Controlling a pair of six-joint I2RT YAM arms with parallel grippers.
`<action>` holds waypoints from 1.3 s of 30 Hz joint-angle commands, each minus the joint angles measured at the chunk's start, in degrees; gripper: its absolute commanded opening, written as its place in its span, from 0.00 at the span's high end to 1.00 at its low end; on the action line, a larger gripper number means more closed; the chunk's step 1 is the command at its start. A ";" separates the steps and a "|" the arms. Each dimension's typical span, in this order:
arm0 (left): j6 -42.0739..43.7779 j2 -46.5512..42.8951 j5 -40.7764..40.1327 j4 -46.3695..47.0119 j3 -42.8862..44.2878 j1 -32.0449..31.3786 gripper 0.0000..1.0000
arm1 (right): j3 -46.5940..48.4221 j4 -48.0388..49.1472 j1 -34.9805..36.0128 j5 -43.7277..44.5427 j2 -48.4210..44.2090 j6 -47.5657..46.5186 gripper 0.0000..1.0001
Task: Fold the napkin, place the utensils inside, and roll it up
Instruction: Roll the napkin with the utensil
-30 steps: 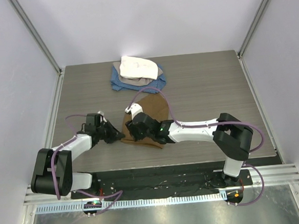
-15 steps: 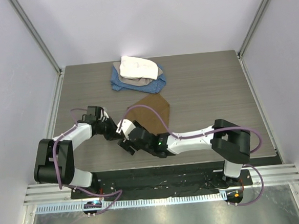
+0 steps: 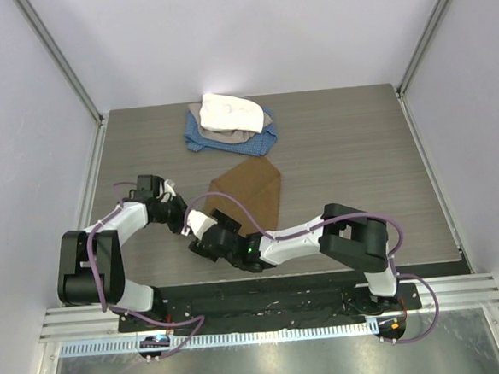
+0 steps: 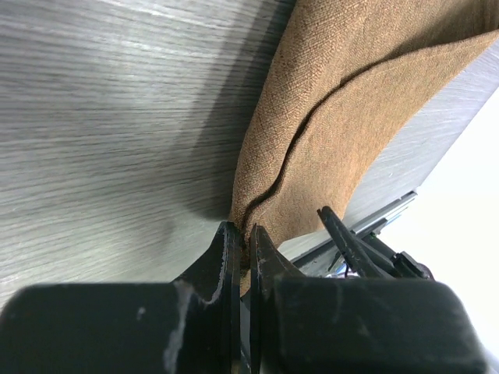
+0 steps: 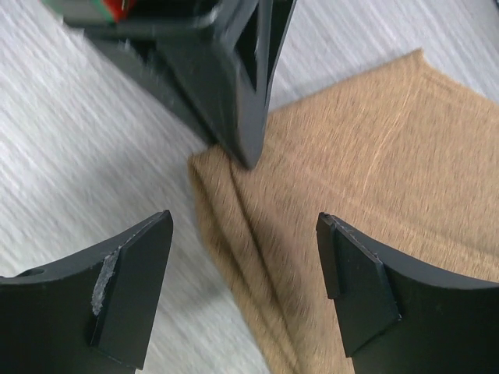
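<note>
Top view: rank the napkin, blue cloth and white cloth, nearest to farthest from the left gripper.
1. The napkin: mid-table, its near-left corner pinched in the left gripper.
2. The blue cloth: farther back, its edge poking out toward the arms.
3. The white cloth: lying on top of the blue one, slightly farther back.

No legible text, no labels or brand marks, no numerals or signs, napkin [image 3: 262, 186] plain, table [image 3: 358, 145] unmarked throughout.
</note>
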 commanded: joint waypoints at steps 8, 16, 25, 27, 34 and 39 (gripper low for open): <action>1.50 -0.49 3.53 -1.87 1.98 2.01 1.00 | 8.01 3.34 0.82 11.30 7.34 -0.65 0.20; 1.32 -0.14 4.15 -1.60 2.15 2.80 1.00 | 1.60 5.53 0.73 19.74 5.15 0.77 0.22; 1.50 0.30 3.71 -1.34 2.68 3.24 1.00 | -6.57 4.74 0.82 24.15 1.81 -0.20 0.25; 1.50 0.47 3.71 -1.17 2.77 3.33 1.00 | -8.51 5.00 0.82 23.45 0.05 -0.47 0.25; 2.37 -0.14 2.57 -1.87 3.03 3.33 1.00 | -10.44 6.41 0.82 19.32 -1.45 -0.73 0.25; 2.12 -3.38 2.30 -1.70 2.33 3.33 1.00 | -8.43 6.67 0.82 18.61 -0.48 -1.17 0.26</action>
